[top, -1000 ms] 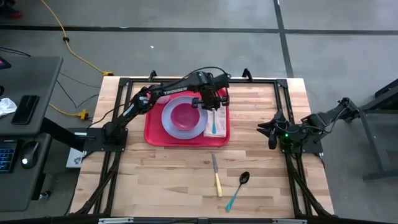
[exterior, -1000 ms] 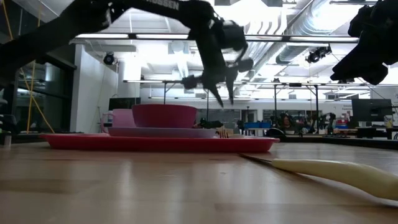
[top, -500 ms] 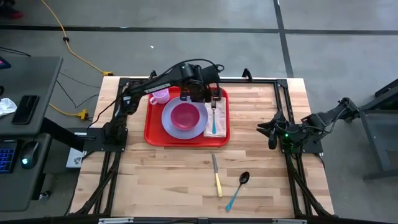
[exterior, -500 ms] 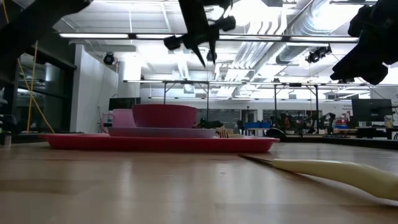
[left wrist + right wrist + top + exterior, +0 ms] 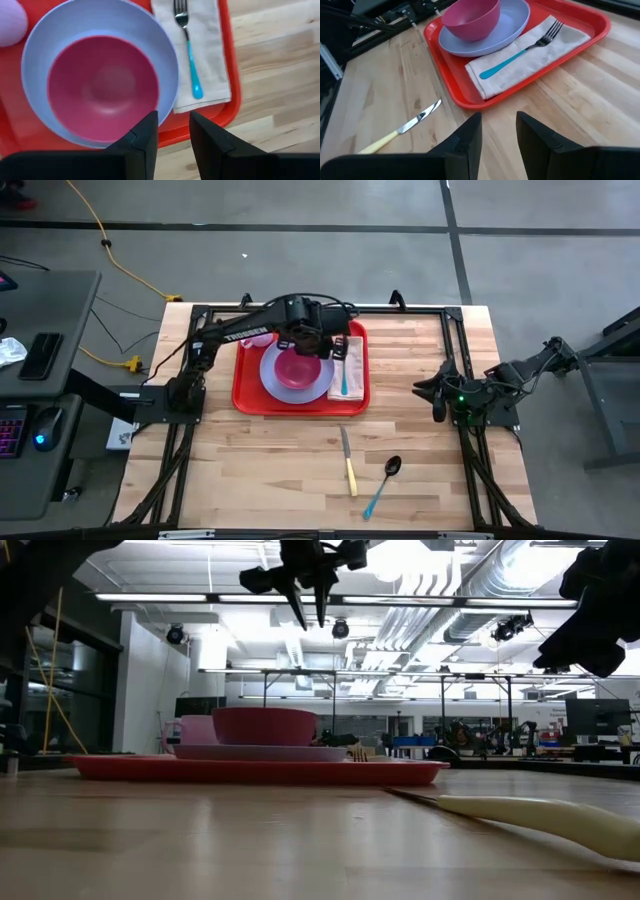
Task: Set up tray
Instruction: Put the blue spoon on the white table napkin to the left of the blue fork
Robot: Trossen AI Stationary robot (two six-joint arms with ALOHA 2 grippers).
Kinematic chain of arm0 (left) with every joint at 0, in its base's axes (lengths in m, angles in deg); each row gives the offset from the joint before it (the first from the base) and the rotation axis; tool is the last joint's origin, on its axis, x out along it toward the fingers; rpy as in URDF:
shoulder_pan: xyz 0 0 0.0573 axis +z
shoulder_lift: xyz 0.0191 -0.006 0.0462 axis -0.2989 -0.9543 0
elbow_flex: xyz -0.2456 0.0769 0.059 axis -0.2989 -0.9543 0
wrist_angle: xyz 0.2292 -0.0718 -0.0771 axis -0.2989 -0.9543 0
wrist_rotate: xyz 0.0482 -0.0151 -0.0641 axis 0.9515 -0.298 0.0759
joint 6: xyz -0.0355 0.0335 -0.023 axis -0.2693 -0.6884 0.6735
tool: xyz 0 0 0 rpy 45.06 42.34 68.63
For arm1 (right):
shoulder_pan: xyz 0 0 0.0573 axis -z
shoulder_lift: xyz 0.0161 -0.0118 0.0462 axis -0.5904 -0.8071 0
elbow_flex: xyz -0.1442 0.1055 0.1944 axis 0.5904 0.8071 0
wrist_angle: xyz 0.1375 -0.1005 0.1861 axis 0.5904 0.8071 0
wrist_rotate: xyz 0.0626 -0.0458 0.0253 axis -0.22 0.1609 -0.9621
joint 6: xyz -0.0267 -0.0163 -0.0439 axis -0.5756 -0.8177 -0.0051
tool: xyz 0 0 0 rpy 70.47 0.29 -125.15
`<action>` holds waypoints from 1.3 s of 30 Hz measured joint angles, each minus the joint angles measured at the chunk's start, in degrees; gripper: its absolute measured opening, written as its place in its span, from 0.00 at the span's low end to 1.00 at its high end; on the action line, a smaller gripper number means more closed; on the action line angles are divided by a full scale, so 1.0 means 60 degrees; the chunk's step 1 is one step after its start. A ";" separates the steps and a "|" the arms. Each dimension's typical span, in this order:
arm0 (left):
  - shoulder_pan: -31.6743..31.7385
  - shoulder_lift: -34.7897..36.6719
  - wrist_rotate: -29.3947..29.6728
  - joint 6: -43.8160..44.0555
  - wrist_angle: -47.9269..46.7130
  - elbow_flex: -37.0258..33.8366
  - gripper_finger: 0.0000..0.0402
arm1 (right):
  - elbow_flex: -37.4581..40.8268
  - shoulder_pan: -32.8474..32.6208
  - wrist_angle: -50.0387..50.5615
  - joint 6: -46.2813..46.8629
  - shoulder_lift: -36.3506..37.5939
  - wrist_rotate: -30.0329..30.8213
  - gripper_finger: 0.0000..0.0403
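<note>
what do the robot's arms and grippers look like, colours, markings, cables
Both arms are dark, near-black jointed links. The left arm carries white lettering along one link and thin black cables looping over its wrist. The right arm shows a small green light. Each gripper, left gripper and right gripper, has two flat, dark fingers.

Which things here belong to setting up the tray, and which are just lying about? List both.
Part of the job: tray, plate, bowl, napkin, fork, cup, knife, spoon.

Just lying about: yellow cable, phone, computer mouse.
</note>
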 joint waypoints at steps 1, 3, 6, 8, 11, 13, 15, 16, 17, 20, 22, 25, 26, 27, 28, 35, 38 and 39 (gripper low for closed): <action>-0.0038 -0.0004 0.0050 0.0002 -0.0093 0.0000 0.35 | 0.0000 0.0001 -0.0017 0.0043 0.0000 -0.0079 0.25; -0.0080 -0.0004 0.0147 -0.0009 -0.0066 -0.0007 0.35 | 0.0000 0.0000 -0.0016 0.0336 0.0000 -0.0210 0.25; -0.0184 -0.0004 0.0441 -0.0005 -0.0077 -0.0022 0.35 | 0.0000 0.0000 -0.0016 0.0701 0.0000 -0.0215 0.25; -0.0236 0.0049 0.0653 -0.0015 -0.0074 -0.0028 0.35 | 0.0000 0.0000 -0.0012 0.0713 0.0000 -0.0215 0.25; -0.0345 0.0165 0.1104 -0.0075 -0.0077 -0.0029 0.35 | 0.0000 0.0000 -0.0012 0.0712 0.0000 -0.0165 0.25; -0.0415 0.0299 0.1464 -0.0364 -0.0071 -0.0036 0.35 | 0.0000 0.0000 -0.0012 0.0712 0.0000 -0.0152 0.25; -0.0565 0.0480 0.1905 -0.0515 -0.0077 -0.0036 0.35 | 0.0000 0.0000 -0.0012 0.0712 0.0000 -0.0142 0.25; -0.0584 0.0577 0.2110 -0.0506 -0.0077 -0.0033 0.35 | 0.0000 0.0000 -0.0012 0.0712 0.0000 -0.0138 0.25; -0.0646 0.0673 0.2226 -0.0527 -0.0074 -0.0033 0.35 | 0.0000 0.0002 -0.0012 0.0712 0.0000 -0.0130 0.25; -0.0828 0.0869 0.2780 -0.0655 -0.0067 -0.0133 0.35 | 0.0000 0.0000 -0.0012 0.0712 0.0000 -0.0111 0.25; -0.0951 0.1042 0.3024 -0.0661 -0.0084 -0.0344 0.35 | 0.0000 0.0000 -0.0012 0.0724 0.0000 -0.0128 0.25; -0.1142 0.1395 0.3268 -0.0497 -0.0064 -0.0776 0.35 | 0.0000 0.0000 -0.0012 0.0863 0.0000 -0.0156 0.25; -0.1210 0.1545 0.3420 -0.0398 -0.0074 -0.0985 0.35 | 0.0000 0.0002 -0.0012 0.0900 0.0000 -0.0160 0.25; -0.1274 0.1704 0.3600 -0.0242 -0.0066 -0.1213 0.35 | 0.0000 0.0000 -0.0012 0.0907 0.0000 -0.0167 0.25; -0.1370 0.1860 0.3828 -0.0037 -0.0070 -0.1445 0.35 | 0.0000 0.0003 -0.0012 0.0906 0.0000 -0.0197 0.25; -0.1977 0.3446 0.4503 0.1839 -0.0066 -0.3947 0.35 | 0.0000 0.0004 -0.0012 0.0898 0.0000 -0.0204 0.25; -0.2324 0.4157 0.4723 0.2648 0.0173 -0.5164 0.35 | 0.0000 0.0004 -0.0016 0.0894 0.0003 -0.0204 0.25; -0.2445 0.4364 0.4813 0.2822 0.0316 -0.5552 0.35 | 0.0000 0.0002 -0.0037 0.0894 0.0000 -0.0204 0.25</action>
